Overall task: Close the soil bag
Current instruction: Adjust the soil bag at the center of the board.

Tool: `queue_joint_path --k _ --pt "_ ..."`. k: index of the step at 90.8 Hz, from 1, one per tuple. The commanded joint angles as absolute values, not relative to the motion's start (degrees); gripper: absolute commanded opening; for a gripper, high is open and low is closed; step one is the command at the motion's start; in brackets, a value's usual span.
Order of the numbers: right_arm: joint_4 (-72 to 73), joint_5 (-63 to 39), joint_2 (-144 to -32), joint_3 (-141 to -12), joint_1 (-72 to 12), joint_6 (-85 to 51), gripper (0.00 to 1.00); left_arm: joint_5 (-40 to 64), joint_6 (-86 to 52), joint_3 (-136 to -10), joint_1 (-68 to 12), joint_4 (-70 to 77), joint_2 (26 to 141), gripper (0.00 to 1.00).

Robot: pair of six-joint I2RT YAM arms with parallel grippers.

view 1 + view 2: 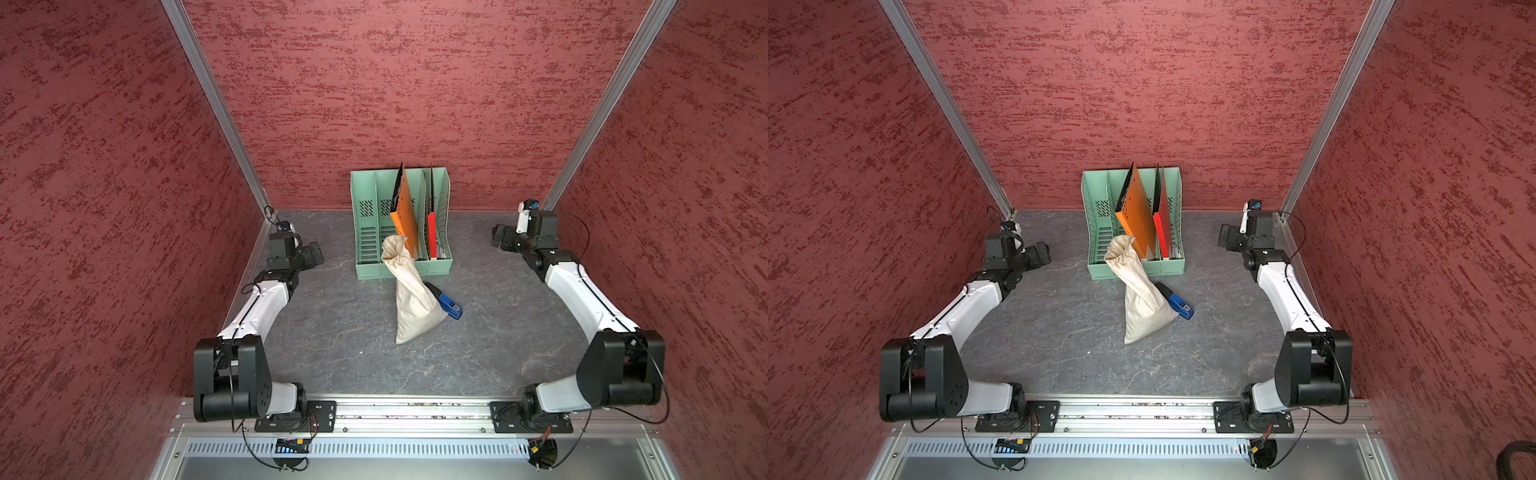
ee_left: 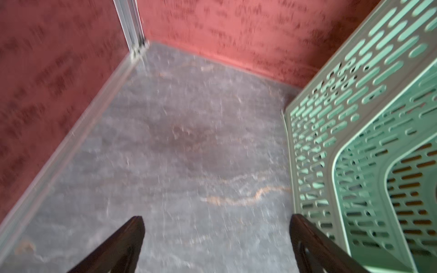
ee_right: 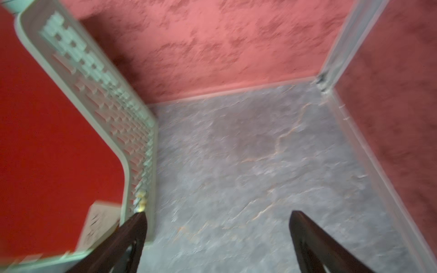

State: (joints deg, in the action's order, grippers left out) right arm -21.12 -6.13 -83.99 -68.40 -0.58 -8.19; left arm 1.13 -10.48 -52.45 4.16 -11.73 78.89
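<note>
That soil bag (image 1: 413, 299) looks floppy and bottom-heavy, so probably best grabbed at its gathered neck (image 1: 392, 248). Both left gripper (image 2: 216, 221) and right gripper (image 3: 218, 216) gape empty.

This is a robot test booth, lab-like. Left arm (image 1: 257, 305) and right arm (image 1: 579, 295) are bolted to an aluminium rail (image 1: 415, 411) along the front of the counter (image 1: 340, 365). Red textured panels (image 1: 415, 83) on aluminium posts (image 1: 217, 104) box the grey slate-look top in. The props are an odd staged mix: green file rack (image 1: 360, 199), stapler (image 1: 451, 306), cloth bag (image 1: 411, 307).
</note>
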Motion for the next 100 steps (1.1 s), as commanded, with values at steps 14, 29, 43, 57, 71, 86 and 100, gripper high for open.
queue_joint_path --k 14,29,43,57,71,86,100 --pt "-47.52 -28.98 -80.96 -73.61 -0.52 -13.04 0.98 19.07 -21.10 -58.01 4.23 -31.24 73.74 1.00" --pt "-55.77 -32.55 -80.47 -76.45 -0.50 -12.71 0.99 27.47 -23.35 -60.26 3.69 -36.11 70.19 1.00" --pt "-59.87 -34.84 -79.89 -76.44 -0.44 -11.94 0.98 32.12 -24.47 -61.50 1.89 -39.73 65.86 1.00" --pt "-61.01 -36.30 -78.30 -74.69 -0.57 -12.49 0.98 32.61 -25.15 -62.82 -2.94 -44.41 63.22 1.00" --pt "-60.93 -37.40 -75.85 -72.43 -0.74 -13.05 0.98 30.23 -28.37 -62.55 -9.55 -46.75 60.69 1.00" --pt "-60.72 -37.61 -74.67 -70.15 -3.23 -12.74 0.98 26.06 -33.38 -61.73 -15.77 -46.88 58.26 1.00" --pt "-61.00 -36.38 -74.55 -70.05 -6.57 -12.19 0.98 24.71 -38.35 -59.33 -19.56 -42.64 56.36 1.00"
